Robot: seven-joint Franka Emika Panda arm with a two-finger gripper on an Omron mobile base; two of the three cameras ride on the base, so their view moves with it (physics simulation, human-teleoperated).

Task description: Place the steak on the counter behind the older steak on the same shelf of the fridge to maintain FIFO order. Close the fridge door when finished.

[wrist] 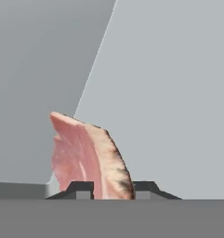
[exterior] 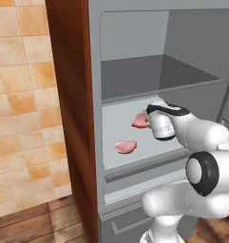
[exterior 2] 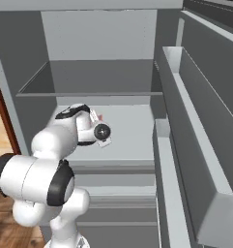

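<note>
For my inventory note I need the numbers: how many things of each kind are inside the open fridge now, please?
Steaks: 2, the steak clamped in the hand and the older steak lying on the shelf.
Shelves: 2, that pale shelf and the darker grey shelf above.
Total: 4.
</note>
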